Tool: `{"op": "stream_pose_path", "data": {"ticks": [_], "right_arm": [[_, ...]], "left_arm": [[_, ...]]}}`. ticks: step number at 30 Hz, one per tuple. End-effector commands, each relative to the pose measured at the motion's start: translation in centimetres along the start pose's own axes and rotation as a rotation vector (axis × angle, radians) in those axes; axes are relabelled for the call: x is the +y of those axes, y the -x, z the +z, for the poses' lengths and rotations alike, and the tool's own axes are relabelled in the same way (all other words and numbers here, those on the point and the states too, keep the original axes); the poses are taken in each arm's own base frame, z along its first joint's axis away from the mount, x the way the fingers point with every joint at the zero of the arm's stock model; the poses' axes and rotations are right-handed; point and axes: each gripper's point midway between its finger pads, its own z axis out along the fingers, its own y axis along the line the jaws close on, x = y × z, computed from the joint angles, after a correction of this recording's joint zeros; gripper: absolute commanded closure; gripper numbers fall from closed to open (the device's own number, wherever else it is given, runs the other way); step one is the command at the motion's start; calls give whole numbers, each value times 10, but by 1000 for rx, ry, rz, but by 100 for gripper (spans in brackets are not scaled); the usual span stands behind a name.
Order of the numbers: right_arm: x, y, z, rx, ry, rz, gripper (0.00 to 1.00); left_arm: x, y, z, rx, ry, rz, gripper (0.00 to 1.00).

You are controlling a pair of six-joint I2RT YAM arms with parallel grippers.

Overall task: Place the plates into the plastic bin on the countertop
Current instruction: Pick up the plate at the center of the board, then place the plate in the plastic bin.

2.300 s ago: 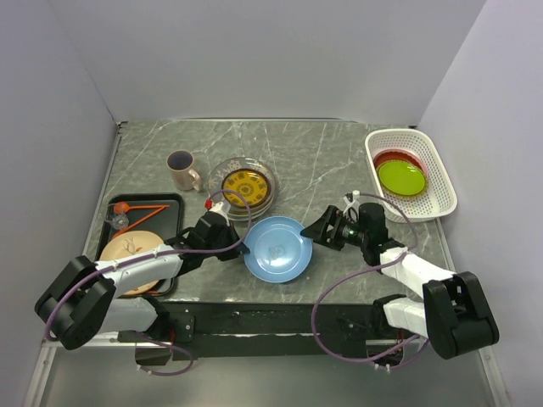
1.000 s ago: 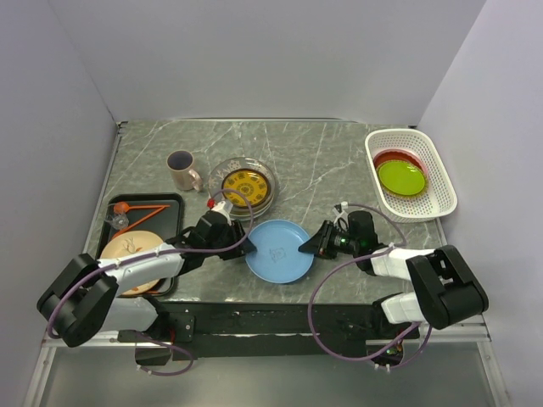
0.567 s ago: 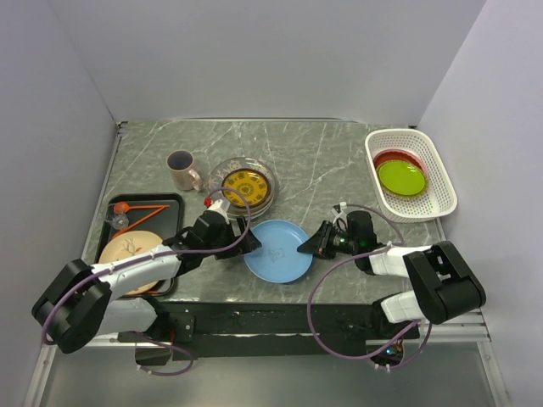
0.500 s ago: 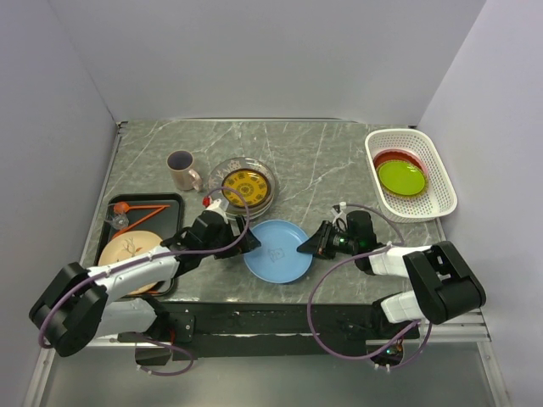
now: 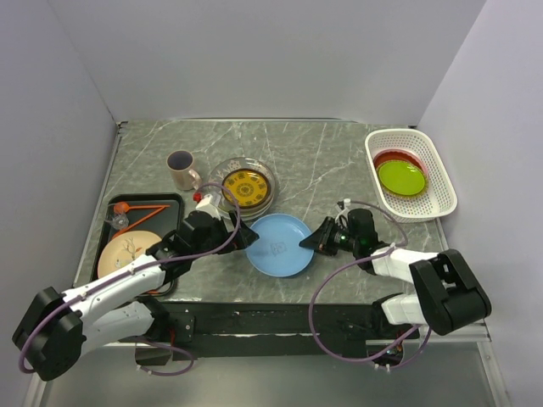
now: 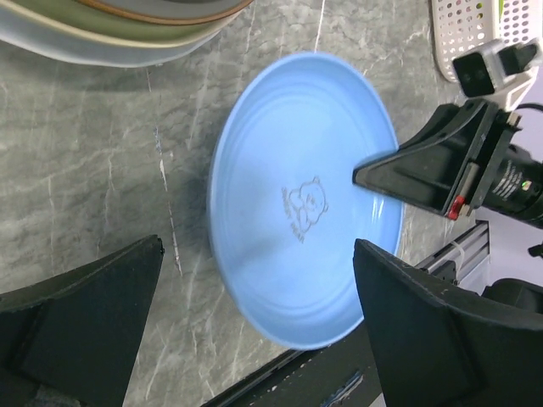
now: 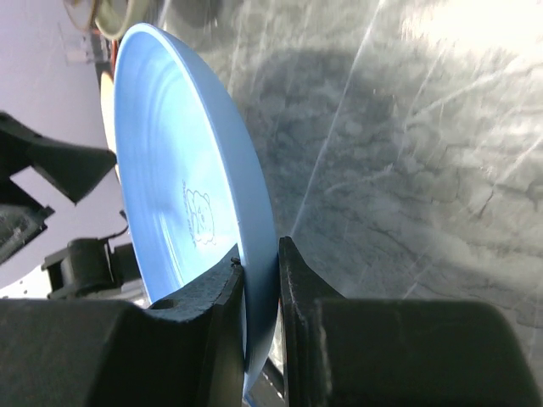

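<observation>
Now right end effector point(image 7: 261, 270) pinches blue plate point(image 5: 278, 246) rim (near countertop point(image 5: 322, 161) front edge); left end effector point(image 5: 242, 236) spread wide, empty.

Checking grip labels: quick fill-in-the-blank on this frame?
1. The plate clamped by its rim in the right jaws is ____.
2. The left jaws stand ____, gripping nothing.
3. In the plastic bin, the plate lying on the red plate is ____.
Missing: blue; open; green.
</observation>
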Motion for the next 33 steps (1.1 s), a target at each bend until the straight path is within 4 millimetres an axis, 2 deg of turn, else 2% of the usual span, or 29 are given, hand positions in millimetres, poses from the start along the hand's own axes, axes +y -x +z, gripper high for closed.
{"op": "stream_pose_path", "data": {"ticks": [1,8,16,25,26,27,30,33], "right_arm": [[22,29,-1,-93,15,-59,100],[21,55,-11,-165,-44,-79,100],[13,96,-42,-265,-62,-73,100],[1,115,-58,-311,-65,-45,100],[-6,124,-65,-346,-80,-23,100],[-4,129,-68,-373,-68,-16,100],[-11,138,-78,-442,-70,17,100],[-14,148,-87,-489,-74,27,100]], "left_arm": [[3,1,-2,-17,2,30,1],[2,1,-4,-22,-6,27,1],[1,3,-7,-30,-13,33,1],[5,-1,-4,-16,1,29,1],[6,-2,-4,-14,4,28,1],[5,-2,-5,-14,2,30,1],[4,-1,-7,-16,-1,35,1],[10,2,-10,-32,34,34,1]]}}
